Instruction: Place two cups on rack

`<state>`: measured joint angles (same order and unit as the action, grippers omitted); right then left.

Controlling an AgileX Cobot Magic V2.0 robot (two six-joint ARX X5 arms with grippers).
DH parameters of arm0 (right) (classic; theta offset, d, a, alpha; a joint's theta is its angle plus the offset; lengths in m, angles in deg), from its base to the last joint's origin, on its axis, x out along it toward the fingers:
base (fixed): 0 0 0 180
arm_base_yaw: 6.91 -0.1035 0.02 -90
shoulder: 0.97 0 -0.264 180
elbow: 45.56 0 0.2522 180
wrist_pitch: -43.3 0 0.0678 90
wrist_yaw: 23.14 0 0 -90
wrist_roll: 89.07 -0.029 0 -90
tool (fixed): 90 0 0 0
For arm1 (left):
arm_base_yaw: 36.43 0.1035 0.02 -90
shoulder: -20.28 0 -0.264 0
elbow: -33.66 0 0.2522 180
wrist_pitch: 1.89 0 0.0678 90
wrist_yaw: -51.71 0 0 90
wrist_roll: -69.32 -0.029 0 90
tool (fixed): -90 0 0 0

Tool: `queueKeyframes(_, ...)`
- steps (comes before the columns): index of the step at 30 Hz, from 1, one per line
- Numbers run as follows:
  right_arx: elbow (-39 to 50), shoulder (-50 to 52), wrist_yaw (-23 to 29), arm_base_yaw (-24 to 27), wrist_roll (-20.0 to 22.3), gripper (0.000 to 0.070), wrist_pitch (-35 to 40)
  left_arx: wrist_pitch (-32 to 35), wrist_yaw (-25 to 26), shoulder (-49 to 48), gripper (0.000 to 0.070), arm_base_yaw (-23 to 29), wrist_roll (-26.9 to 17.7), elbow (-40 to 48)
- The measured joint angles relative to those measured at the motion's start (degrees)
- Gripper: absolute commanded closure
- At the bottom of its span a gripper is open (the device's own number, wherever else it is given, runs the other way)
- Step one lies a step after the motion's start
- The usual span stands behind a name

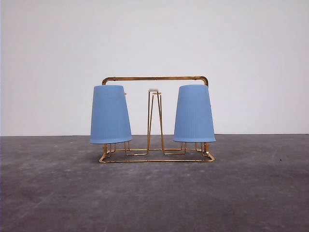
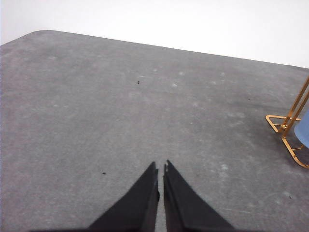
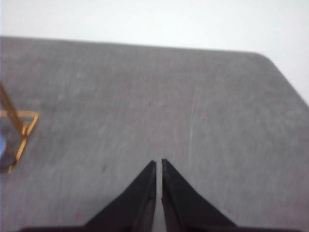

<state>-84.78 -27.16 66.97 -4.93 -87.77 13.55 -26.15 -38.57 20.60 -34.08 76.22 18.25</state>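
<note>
The gold wire rack [image 1: 154,78] stands in the middle of the grey table. One light-blue cup [image 1: 110,114] hangs upside down on its left prongs, and a second cup [image 1: 194,113] hangs upside down on its right prongs. The middle prongs, white-tipped [image 1: 153,90], are bare. My left gripper [image 2: 161,167] is shut, low over bare table, with a corner of the rack [image 2: 285,128] and a cup's edge [image 2: 304,133] off to one side. My right gripper [image 3: 158,163] is shut too, apart from the rack's corner [image 3: 21,126].
The grey table [image 1: 58,193] runs back to a plain white wall [image 1: 48,58]. A rounded table corner [image 2: 36,34] lies ahead of the left gripper, and another [image 3: 265,55] ahead of the right gripper.
</note>
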Motion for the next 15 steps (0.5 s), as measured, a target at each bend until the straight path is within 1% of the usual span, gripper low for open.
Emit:
queueKeyframes(2,6.29,7.42,-0.06,-0.02,0.02,0.0683,0.0,0.0,0.0,0.0,0.07,0.0,0.0,0.02)
queueKeyframes(5,13.11,16.79,-0.06,-0.04,0.02,0.0683,0.07,0.0,0.0,0.0,0.07,0.0,0.0,0.02)
queueKeyframes(8,17.92,23.82,-0.06,-0.04,0.02,0.0683,-0.01,0.0,0.0,-0.02,0.07,0.0,0.0,0.02)
queueKeyframes(10,20.42,26.11,-0.08,-0.04,0.04,0.0683,1.49,0.02,0.0,-0.02,0.07,0.0,0.0,0.02)
queueKeyframes(14,23.56,25.86,-0.29,-0.04,0.02,0.0683,3.03,0.02,-0.02,-0.02,0.07,0.0,0.0,0.02)
queueKeyframes(15,24.02,25.72,-0.22,-0.04,0.02,0.0683,5.2,0.02,-0.02,-0.02,0.07,0.0,0.02,0.02)
